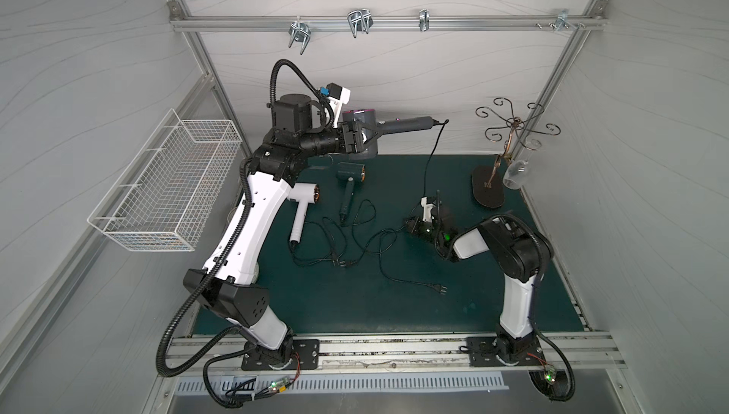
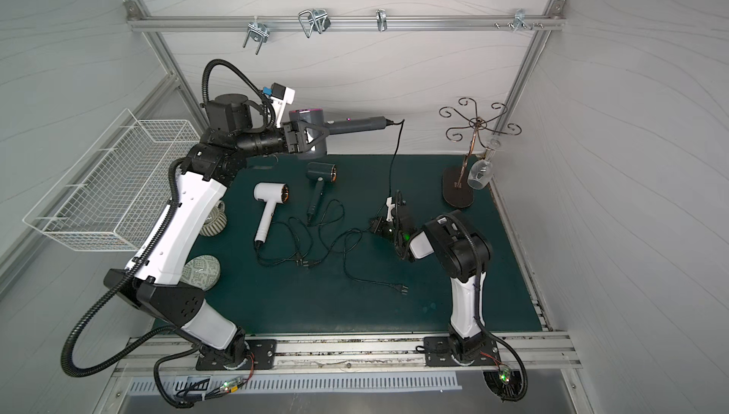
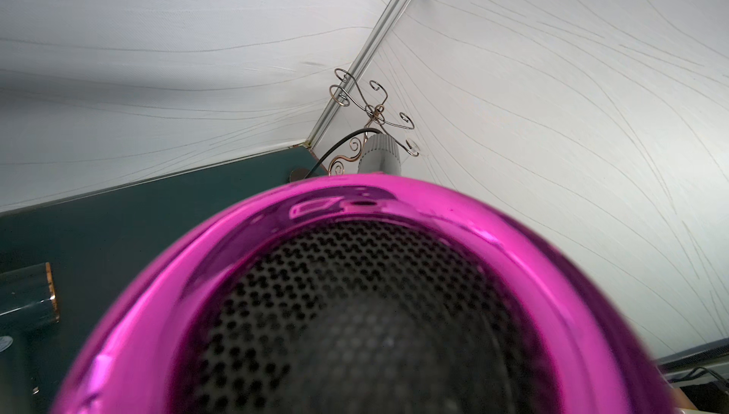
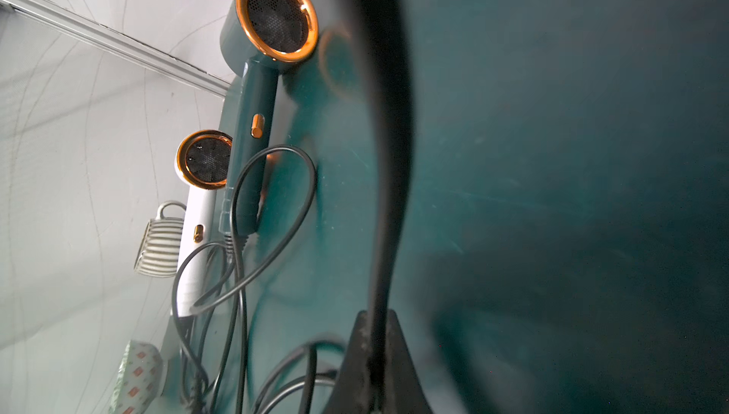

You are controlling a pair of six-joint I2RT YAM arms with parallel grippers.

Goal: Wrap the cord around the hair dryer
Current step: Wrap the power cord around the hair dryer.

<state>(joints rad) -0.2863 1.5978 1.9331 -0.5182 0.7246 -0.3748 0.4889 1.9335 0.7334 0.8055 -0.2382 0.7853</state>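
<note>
My left gripper (image 1: 372, 136) is shut on the barrel of a grey hair dryer (image 1: 406, 123) and holds it high over the back of the green mat, handle pointing right. In the left wrist view its magenta-ringed end (image 3: 157, 293) fills the frame and hides the jaws. The black cord (image 1: 429, 167) hangs from the handle's end down to my right gripper (image 1: 411, 227), low over the mat. In the right wrist view that gripper (image 4: 374, 325) is shut on the cord (image 4: 388, 155). Beyond the grip, the cord trails across the mat to its plug (image 1: 442, 289).
A dark green hair dryer (image 1: 349, 173) and a white one (image 1: 301, 203) lie on the mat with their cords looped together. A mug and a bowl sit by the left arm. A wire basket (image 1: 165, 183) hangs on the left wall. A glass rack (image 1: 509, 132) with a wine glass (image 1: 514, 173) stands back right.
</note>
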